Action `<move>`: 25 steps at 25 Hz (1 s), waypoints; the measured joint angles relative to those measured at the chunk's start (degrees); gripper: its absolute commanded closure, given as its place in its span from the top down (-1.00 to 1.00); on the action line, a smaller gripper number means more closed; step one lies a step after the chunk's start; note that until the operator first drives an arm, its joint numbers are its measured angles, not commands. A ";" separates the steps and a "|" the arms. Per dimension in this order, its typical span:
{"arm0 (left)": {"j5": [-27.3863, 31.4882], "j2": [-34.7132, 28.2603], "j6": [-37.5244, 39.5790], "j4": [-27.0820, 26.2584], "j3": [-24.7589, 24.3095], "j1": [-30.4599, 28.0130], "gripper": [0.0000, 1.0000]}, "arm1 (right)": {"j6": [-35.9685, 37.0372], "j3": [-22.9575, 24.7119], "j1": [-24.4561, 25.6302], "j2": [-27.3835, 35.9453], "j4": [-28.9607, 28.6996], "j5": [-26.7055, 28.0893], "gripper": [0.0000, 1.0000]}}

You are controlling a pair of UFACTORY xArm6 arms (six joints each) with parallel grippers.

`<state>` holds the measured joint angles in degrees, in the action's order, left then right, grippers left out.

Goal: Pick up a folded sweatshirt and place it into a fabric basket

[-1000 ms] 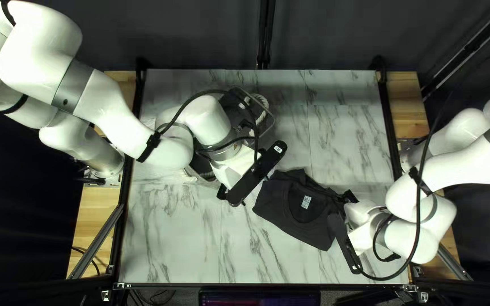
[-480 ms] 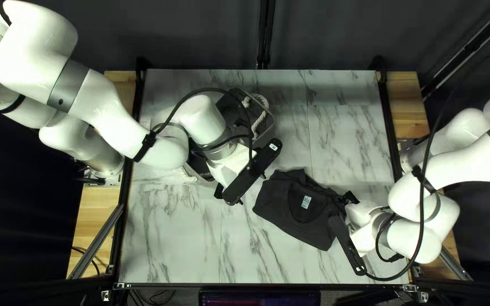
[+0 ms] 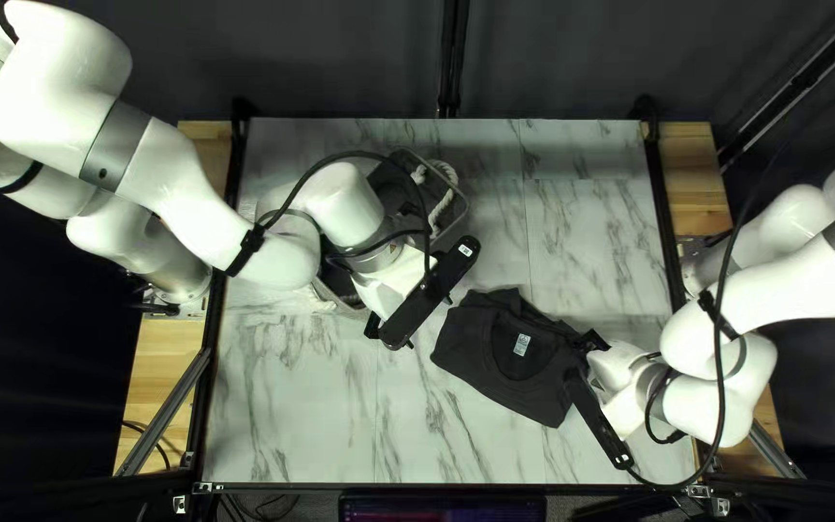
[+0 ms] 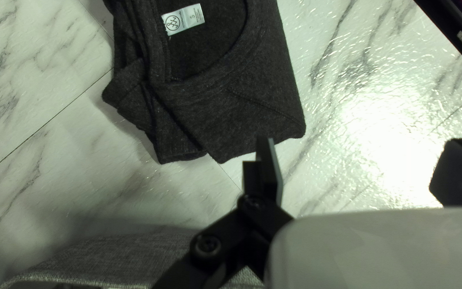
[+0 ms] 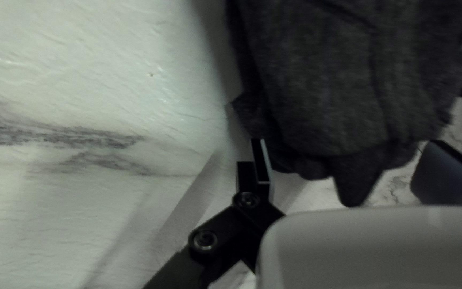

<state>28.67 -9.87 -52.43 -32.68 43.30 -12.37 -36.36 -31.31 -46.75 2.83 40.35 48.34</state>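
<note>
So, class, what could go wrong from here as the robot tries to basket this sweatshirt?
The sweatshirt lies in loose layers, so the open right gripper at its edge might catch only some and unfold it. The left arm reaches over the basket, so it could bump it or block the placing.

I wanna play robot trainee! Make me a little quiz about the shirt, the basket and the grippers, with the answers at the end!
1. True or false: the shirt lies on the table, outside the basket.

2. What is the basket's pale handle made of?
A) wood
B) rope
C) chain

3. Fill in the missing word: the left gripper and the right gripper are not shut; they are both ____.

Key: 1. True. 2. B. 3. Open.
</note>
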 measured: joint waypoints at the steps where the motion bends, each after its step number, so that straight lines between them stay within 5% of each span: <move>1: 0.13 0.05 0.08 0.09 0.09 0.04 1.00 | 0.05 -0.12 0.17 -0.35 0.16 -0.02 1.00; 18: 1.86 0.83 1.11 1.35 1.63 0.46 1.00 | 2.79 -0.83 2.73 -4.20 2.00 -2.53 0.97; 19: 1.86 0.84 1.11 1.35 1.62 0.46 1.00 | 2.94 -0.82 2.80 -4.18 1.95 -2.57 0.70; 20: 1.84 0.84 1.09 1.32 1.60 0.46 1.00 | 3.12 -0.79 2.88 -4.12 1.87 -2.61 -0.05; 21: 1.81 0.87 1.07 1.30 1.59 0.47 1.00 | 3.28 -0.78 2.96 -4.08 1.79 -2.63 -1.00; 25: 1.83 0.97 1.06 1.30 1.68 0.49 1.00 | 4.00 -0.87 3.31 -4.07 1.46 -2.78 -1.00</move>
<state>30.50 -8.90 -51.37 -31.38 44.97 -11.87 -32.36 -32.18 -43.44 -1.25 41.81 45.56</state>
